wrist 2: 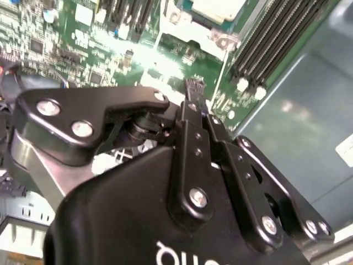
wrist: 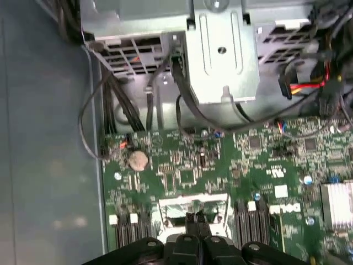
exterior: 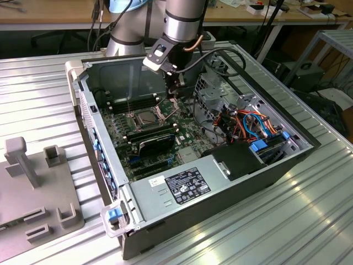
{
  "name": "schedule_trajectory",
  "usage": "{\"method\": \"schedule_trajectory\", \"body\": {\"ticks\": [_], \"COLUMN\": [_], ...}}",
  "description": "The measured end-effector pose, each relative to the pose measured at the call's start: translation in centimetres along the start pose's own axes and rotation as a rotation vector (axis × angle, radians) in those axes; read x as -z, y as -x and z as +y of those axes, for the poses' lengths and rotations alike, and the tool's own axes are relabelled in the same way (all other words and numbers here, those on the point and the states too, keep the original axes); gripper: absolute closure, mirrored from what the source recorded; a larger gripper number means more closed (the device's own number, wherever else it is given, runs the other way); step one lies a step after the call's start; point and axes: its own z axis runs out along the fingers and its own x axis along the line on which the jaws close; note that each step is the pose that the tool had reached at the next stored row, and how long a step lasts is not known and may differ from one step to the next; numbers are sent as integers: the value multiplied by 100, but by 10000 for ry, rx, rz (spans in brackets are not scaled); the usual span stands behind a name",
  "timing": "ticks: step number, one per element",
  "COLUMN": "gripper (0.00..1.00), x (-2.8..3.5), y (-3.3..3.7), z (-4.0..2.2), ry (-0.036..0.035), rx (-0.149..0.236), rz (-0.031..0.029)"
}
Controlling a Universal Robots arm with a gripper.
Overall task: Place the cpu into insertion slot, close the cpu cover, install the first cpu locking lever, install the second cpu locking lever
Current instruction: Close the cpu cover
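Now | tool [wrist: 196,217]: slim black fingers pressed together | cpu [wrist 2: 218,6]: flat silvery-beige square on green circuit board [wrist: 182,165]

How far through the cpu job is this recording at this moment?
Not done yet: the cpu lies seated, its beige top showing, but the silvery cpu cover still stands raised. In hand: nothing; the claw is shut and hovers beside the cover. Left: the cover and both locking levers; one thin lever appears to stand upright.
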Motion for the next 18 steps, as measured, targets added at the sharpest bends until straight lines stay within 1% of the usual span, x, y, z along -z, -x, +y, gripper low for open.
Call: {"method": "schedule_trajectory", "body": {"ticks": [1, 3, 5, 6, 7, 8, 14, 15, 17, 18], "gripper": [89, 89, 89, 89, 89, 89, 89, 89, 89, 89], "x": [10, 11, 6, 2, -14, -32, -162, -203, -226, -235], "y": [-5, -10, -22, -31, -41, -46, -59, -61, -57, -54], "z": [32, 80, 187, 270, 321, 338, 341, 338, 299, 264], "ry": [1, 0, 2, 1, 0, 0, 0, 1, -2, -6], "rx": [1, -1, -1, 0, 1, 1, 45, 82, 133, 168], "rz": [3, 5, 2, 3, 2, 3, 4, 7, 8, 7]}}
